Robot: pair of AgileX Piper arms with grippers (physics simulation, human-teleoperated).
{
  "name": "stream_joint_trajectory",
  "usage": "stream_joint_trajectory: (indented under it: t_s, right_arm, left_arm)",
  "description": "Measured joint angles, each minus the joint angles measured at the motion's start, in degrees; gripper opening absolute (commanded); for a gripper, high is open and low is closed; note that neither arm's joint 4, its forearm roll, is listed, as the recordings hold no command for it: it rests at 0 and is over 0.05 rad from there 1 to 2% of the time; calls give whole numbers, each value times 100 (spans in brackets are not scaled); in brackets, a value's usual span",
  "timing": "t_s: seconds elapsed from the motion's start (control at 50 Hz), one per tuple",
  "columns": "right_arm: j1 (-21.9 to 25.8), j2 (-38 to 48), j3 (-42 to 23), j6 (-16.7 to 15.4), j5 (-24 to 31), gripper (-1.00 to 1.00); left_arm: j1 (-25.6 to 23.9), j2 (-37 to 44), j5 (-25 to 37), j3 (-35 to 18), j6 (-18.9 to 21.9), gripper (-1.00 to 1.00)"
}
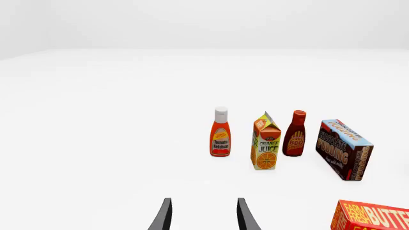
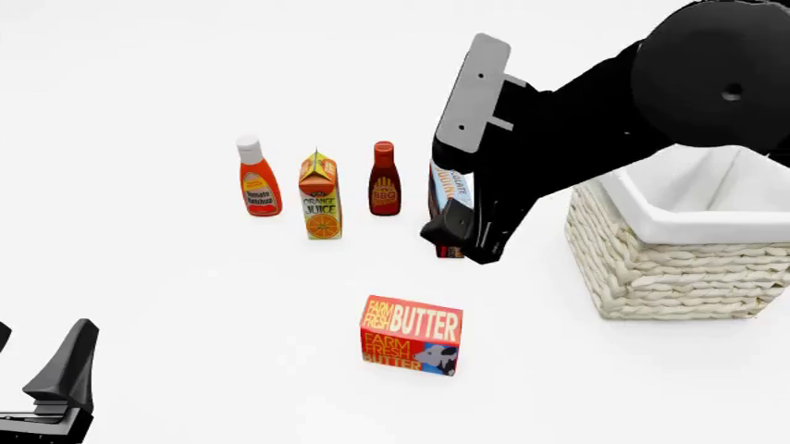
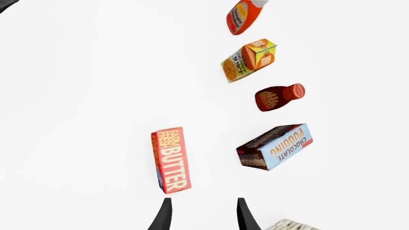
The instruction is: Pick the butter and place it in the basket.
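The butter [image 2: 412, 335], a red-orange box with yellow lettering, lies on the white table in front of the row of groceries. It also shows in the right wrist view [image 3: 170, 159] and at the edge of the left wrist view [image 1: 370, 216]. The basket [image 2: 672, 264], cream wicker with a white lining, stands at the right. My right gripper [image 2: 464, 242] is open and empty. It hangs above the table beyond the butter, between it and the pudding box, and its fingertips [image 3: 166, 213] are still well above the butter. My left gripper [image 2: 35, 359] is open and empty at the near left, far from the butter.
A ketchup bottle [image 2: 258, 180], an orange juice carton [image 2: 320, 197] and a BBQ sauce bottle [image 2: 384, 180] stand in a row at the back. The chocolate pudding box [image 2: 450, 191] stands beside them, mostly hidden behind my right arm. A corner of the basket [image 3: 290, 225] shows in the right wrist view.
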Motion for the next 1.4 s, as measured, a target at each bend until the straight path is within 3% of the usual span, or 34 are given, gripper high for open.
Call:
stream_joint_trajectory:
  t_s: [0.64,1.4]
  right_arm:
    - [599,352,-543,519,754,100]
    - [447,1008,-679,475,597,100]
  left_arm:
    - [0,0,0,0,0,100]
    - [0,0,0,0,0,100]
